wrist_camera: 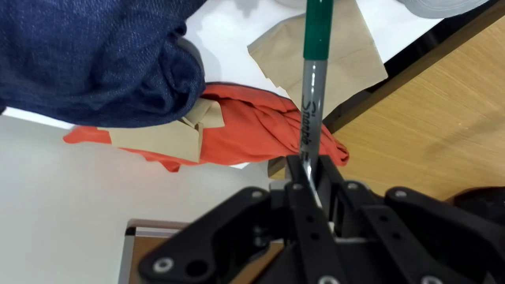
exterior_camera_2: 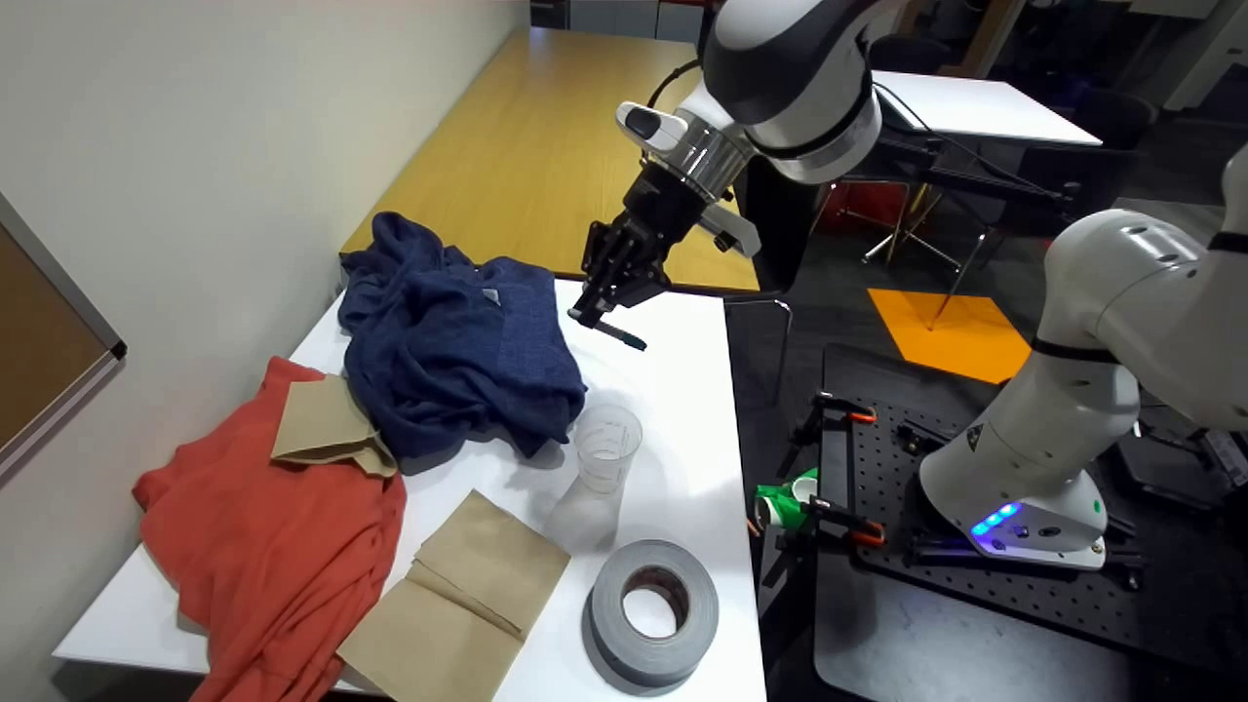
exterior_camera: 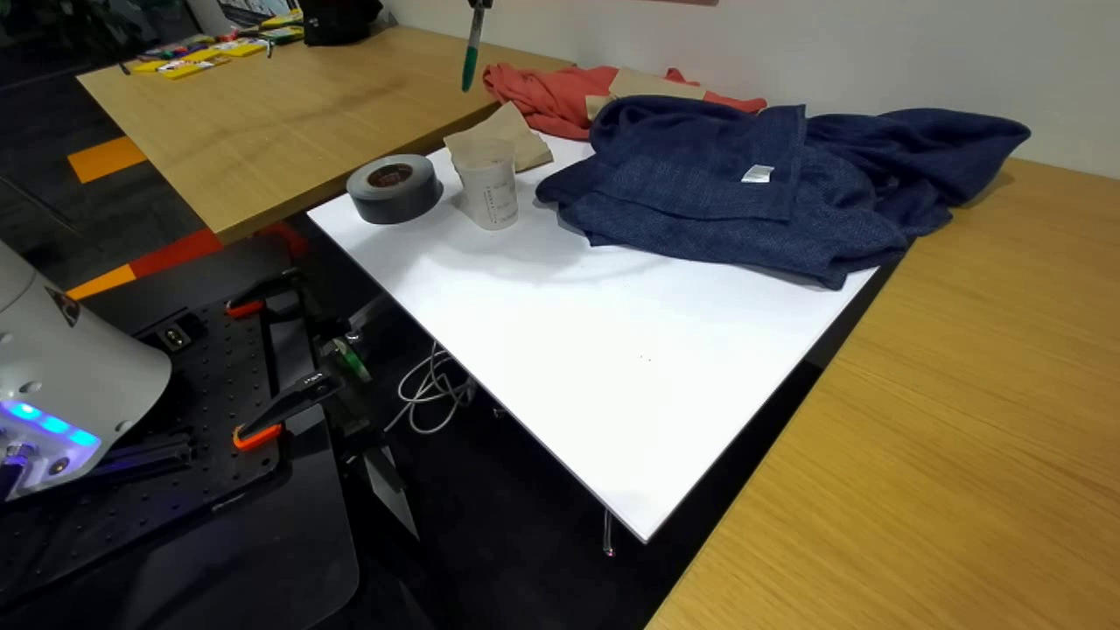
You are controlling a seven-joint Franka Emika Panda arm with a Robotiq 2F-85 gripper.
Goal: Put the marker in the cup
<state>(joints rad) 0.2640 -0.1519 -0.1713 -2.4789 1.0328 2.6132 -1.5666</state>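
Sharpie marker (wrist_camera: 314, 86), grn cap (wrist_camera: 318, 29) out, is pinched midair in the gripper (wrist_camera: 310, 167), tilted & apart from the translucent plastic cup (exterior_camera: 490, 188) on the desk (exterior_camera: 612, 350); if lowered at that slant, it'd prob. clip & tip the light cup.
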